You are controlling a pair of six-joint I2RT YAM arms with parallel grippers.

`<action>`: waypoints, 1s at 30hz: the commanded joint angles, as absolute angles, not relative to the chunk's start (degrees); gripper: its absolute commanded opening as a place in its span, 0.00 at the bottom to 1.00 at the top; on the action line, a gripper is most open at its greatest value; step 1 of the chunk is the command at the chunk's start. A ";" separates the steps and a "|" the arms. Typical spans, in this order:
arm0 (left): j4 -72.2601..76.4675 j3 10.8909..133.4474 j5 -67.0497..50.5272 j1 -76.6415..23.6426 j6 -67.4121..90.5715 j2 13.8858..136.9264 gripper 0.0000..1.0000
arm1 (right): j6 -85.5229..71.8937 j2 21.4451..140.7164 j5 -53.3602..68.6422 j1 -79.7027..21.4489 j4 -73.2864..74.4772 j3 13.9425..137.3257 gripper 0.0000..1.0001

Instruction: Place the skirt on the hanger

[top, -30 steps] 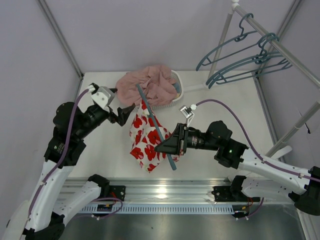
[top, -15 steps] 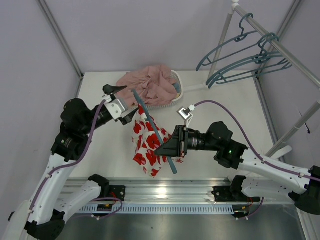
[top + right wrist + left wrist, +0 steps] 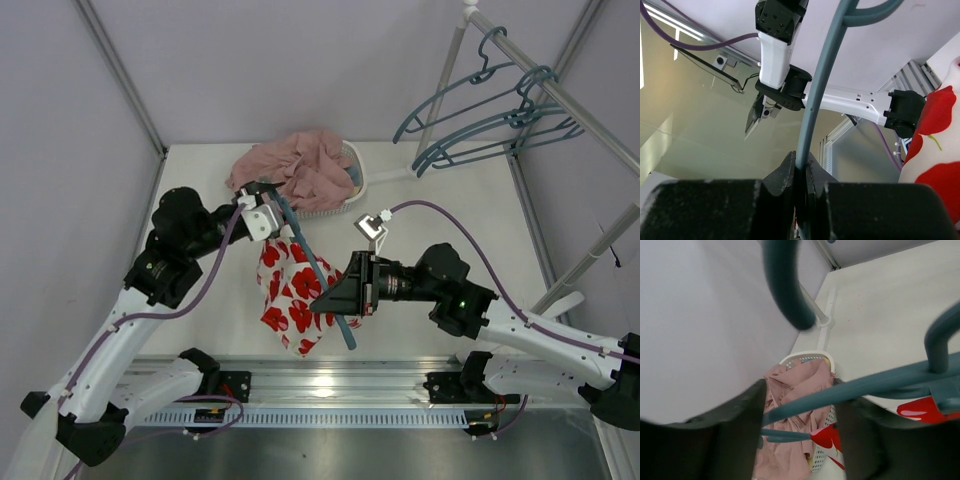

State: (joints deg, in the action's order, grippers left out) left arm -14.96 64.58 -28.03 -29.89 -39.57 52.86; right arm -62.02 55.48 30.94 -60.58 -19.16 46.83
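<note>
One light, limp skirt (image 3: 285, 300) drapes the stiff, thin hanger (image 3: 309, 258) over the surface (image 3: 450, 200); right gripper (image 3: 335, 297) clamps its 5 o'clock end, left gripper (image 3: 272, 200) straddles its 11 o'clock end, jaws apart (pinch cloth at the waistband, I'd judge).

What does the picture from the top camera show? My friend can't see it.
The right claw grips a teal hanger with a red-flowered white skirt hanging along it. The left claw sits open at the hanger's far end, beside a basket holding a pink garment; spare hangers hang on a rail.
</note>
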 commanded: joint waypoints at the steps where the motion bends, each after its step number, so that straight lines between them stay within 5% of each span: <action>1: -7.92 63.90 -28.65 -30.50 -42.10 52.38 0.53 | -62.31 54.14 32.61 -60.82 -24.26 48.25 0.00; 4: -5.81 62.58 -29.00 -30.41 -41.40 51.68 0.34 | -61.61 54.32 32.34 -60.47 -22.24 48.69 0.00; 11: -4.58 59.69 -26.73 -30.41 -42.54 50.72 0.13 | -59.33 53.00 27.17 -59.77 -12.94 50.80 0.01; 19: -0.97 56.51 -24.08 -30.41 -44.03 47.55 0.11 | -48.18 51.15 12.32 -59.33 12.55 59.75 0.47; 30: -5.26 58.09 -22.06 -30.41 -48.69 48.60 0.11 | -31.05 53.96 -2.01 -59.15 26.01 75.83 0.69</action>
State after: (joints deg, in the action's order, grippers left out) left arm -7.38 55.61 -21.34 -30.22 -47.24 48.75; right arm -40.10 52.97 4.54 -59.37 21.26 70.91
